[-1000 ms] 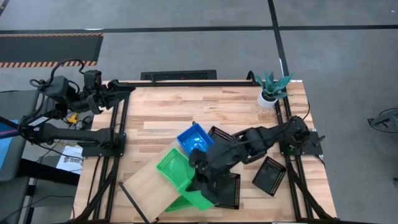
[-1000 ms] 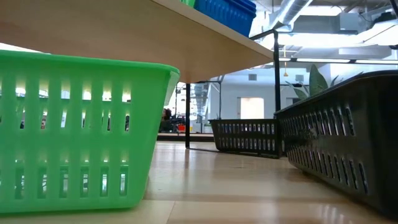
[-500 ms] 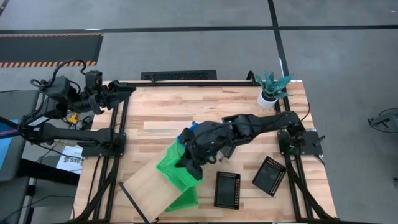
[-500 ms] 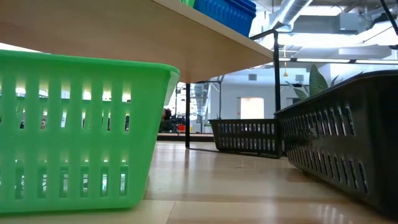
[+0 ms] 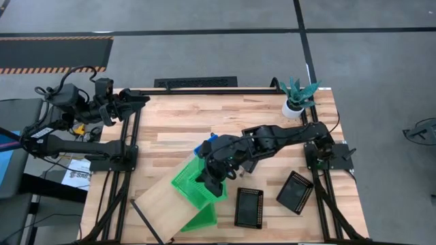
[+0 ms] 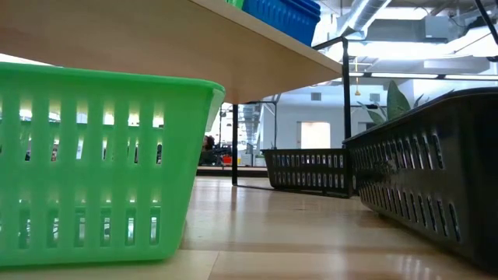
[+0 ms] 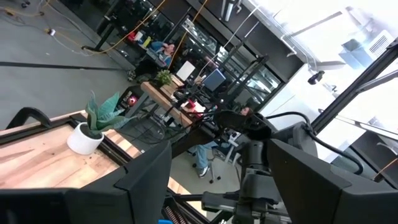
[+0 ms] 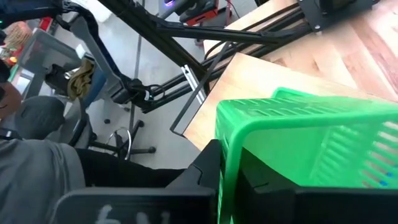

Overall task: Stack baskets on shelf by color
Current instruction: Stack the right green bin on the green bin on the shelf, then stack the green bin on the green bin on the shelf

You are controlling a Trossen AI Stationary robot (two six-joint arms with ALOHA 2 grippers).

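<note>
Your right gripper is over the shelf, its fingers clamped on the rim of a green basket; the right wrist view shows one dark finger inside the wall and one outside. That basket sits on the plank beside the blue stack, which lies just beyond it toward the far end of the shelf. A second green basket waits on the table at the shelf's near edge, and two black baskets lie to the right, with a third black one not clearly seen. The left gripper is parked at the far left corner, fingers apart. To finish this placement well, seat the basket flat and square on the plank before letting go, clear of the blue stack. Judged from the wrist view, the hold is on a thin wall, so open gently and lift straight up to avoid dragging it off the edge. The plant stands well apart.
</note>
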